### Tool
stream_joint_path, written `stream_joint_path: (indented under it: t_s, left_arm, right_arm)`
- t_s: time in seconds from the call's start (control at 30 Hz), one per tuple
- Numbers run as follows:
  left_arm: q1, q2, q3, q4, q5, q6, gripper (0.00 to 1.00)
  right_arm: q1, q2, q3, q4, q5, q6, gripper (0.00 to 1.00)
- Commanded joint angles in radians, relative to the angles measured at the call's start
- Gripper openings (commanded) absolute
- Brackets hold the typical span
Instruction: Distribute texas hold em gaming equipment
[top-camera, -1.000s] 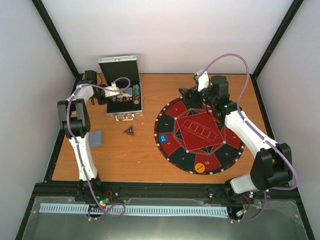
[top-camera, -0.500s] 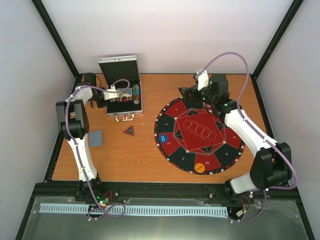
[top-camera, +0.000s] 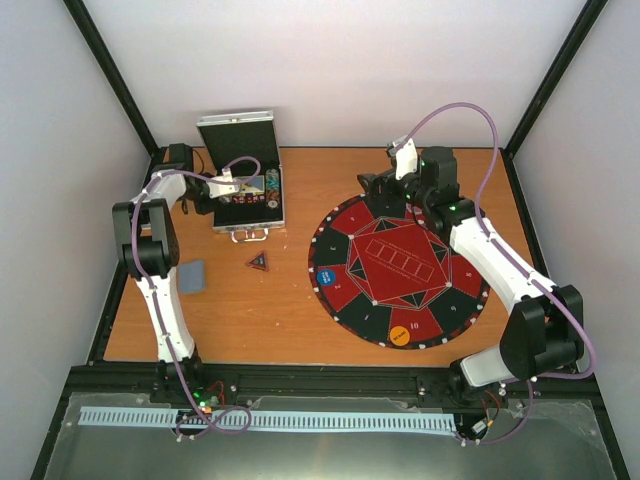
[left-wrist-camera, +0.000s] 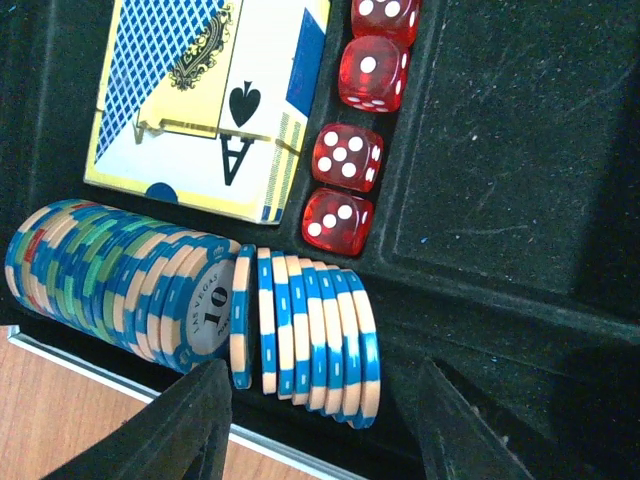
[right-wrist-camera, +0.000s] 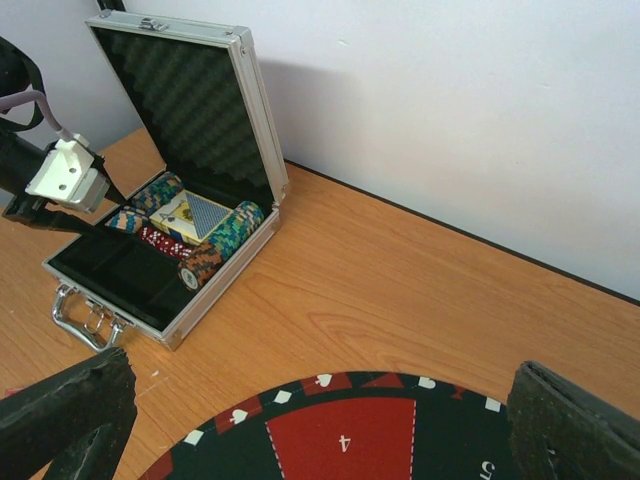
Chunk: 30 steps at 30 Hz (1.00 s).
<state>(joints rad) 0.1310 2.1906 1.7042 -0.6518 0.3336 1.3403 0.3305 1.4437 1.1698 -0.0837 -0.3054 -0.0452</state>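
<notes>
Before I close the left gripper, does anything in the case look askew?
Yes. In the case, the multicoloured chips lean away from the blue-and-cream chips standing on edge, baring a "10" face. Red dice and card box look settled.

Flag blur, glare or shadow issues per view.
Top external: even diffuse light, no glare, but contents of the open aluminium case are too small to resolve. Left wrist: blue-and-cream striped poker chips and translucent red dice are sharp; the black left claw is dark and soft-edged. Right wrist: case casts a soft shadow on the white wall; the right claw is out of focus.
</notes>
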Motion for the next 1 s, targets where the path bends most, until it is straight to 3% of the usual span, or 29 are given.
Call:
stream_joint_path:
  t_s: [0.0,0.43,0.97]
  left_arm:
    - [0.002,-0.004,0.046,-0.031,0.051,0.016,0.54]
    - [0.002,0.05,0.118,-0.049,0.056,0.011,0.57]
    - [-0.003,0.12,0.157,-0.146,0.066,0.005,0.5]
  right_arm:
    - [0.002,0.013,0.032,-0.011,-0.007,-0.013,1.0]
    - [0.002,0.009,0.039,-0.038,0.004,-0.021,1.0]
    - [0.002,0.018,0.057,-0.058,0.011,-0.022,1.0]
